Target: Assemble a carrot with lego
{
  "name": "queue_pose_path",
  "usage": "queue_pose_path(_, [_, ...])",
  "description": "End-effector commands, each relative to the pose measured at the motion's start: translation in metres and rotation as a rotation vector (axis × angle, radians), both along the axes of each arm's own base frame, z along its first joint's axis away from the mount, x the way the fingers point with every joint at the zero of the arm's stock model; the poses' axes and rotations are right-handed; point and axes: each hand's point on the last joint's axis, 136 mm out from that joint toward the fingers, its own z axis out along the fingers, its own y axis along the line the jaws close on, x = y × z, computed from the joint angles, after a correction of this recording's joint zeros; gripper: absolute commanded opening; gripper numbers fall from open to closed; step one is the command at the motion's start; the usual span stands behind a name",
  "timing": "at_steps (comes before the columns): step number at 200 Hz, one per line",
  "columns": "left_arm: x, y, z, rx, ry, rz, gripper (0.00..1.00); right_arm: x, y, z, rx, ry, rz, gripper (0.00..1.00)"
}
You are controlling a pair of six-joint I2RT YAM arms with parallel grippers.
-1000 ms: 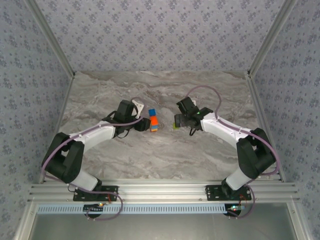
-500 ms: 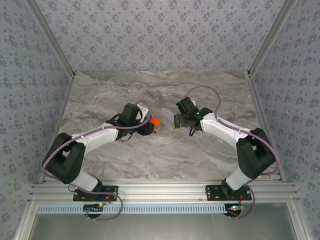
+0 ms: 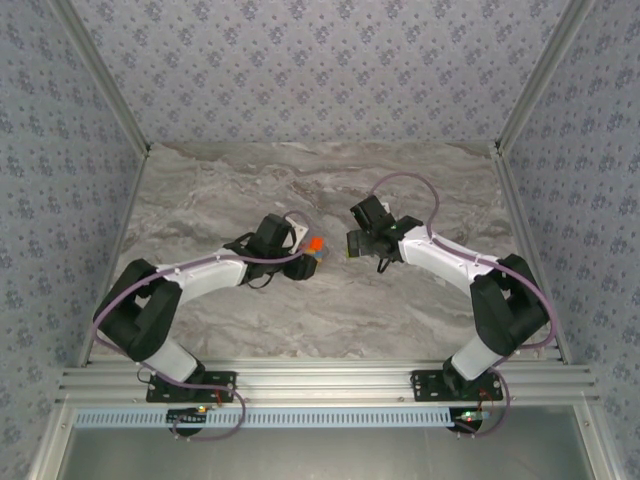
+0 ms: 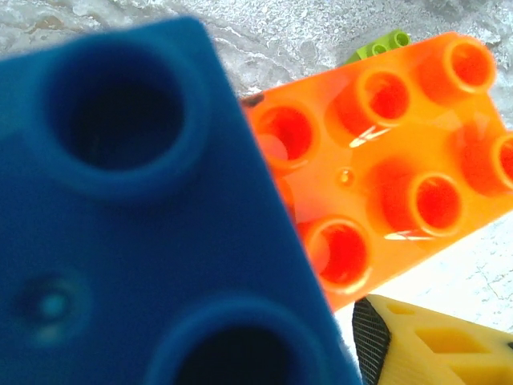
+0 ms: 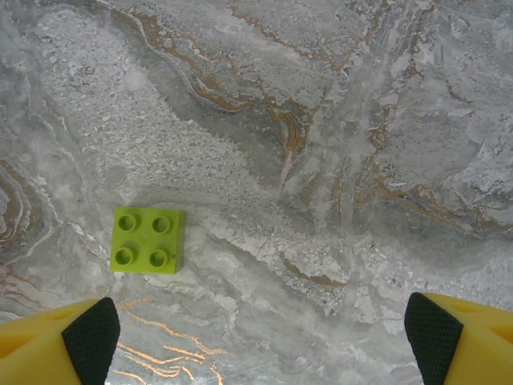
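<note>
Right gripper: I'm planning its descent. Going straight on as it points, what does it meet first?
Probably the table; the green brick lies off-centre, so it may be missed. Depth is unclear.

Your light is bright and even, shadows soft. At the left wrist the blue brick blurs close up; the orange brick shows small glints.

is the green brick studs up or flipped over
Studs up: in the right wrist view the lime green brick lies flat on the marble table, its four round studs facing the camera.
</note>
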Motion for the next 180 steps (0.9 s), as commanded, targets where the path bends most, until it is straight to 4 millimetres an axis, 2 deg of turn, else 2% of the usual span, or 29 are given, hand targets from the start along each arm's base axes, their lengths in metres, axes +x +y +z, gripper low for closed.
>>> queue_pose_path(1, [0.007, -0.006, 0.008, 0.013, -0.049, -0.034, 0.63, -0.002, -0.002, -0.005, -0.033, 0.005, 0.010, 0.96])
queue_pose_path(95, [0.017, 0.004, 0.017, 0.059, -0.233, -0.143, 0.79, -0.002, 0.003, -0.004, -0.027, -0.012, 0.058, 0.96])
queue_pose_path(133, [0.020, 0.005, 0.018, -0.003, -0.217, -0.202, 0.83, -0.004, 0.012, -0.002, 0.015, -0.036, 0.103, 0.97])
queue_pose_path(180, [0.020, 0.014, 0.049, -0.144, -0.261, -0.186, 0.85, -0.008, 0.023, -0.013, 0.009, 0.000, 0.097, 0.95])
